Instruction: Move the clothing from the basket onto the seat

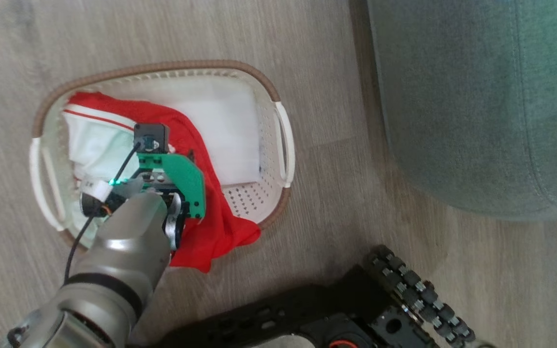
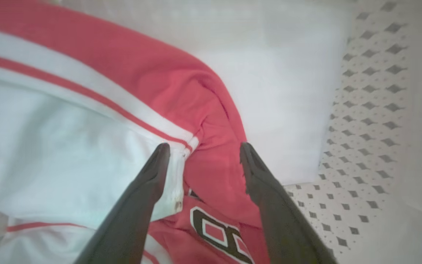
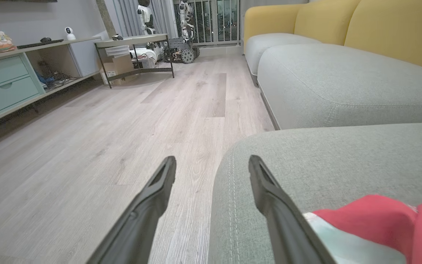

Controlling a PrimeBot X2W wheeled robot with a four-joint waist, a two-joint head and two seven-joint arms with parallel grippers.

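The left pincer (image 2: 202, 150) hangs open astride a red fold of the clothing (image 2: 211, 99) inside the basket (image 1: 264, 84), at nine o'clock in the head view. The right pincer (image 3: 211, 163) stands open over the edge of the seat (image 3: 324, 161), where another red garment (image 3: 379, 216) lies at four o'clock.

The clothing (image 2: 211, 95) is soft matt red-and-white cloth, the basket (image 1: 252, 200) smooth cream plastic with perforated walls (its brown rim (image 1: 162, 66) looks woven), the seat (image 1: 452, 96) finely textured grey-green fabric with a stitched seam, and the floor (image 1: 162, 29) pale matt wood-grain planking.
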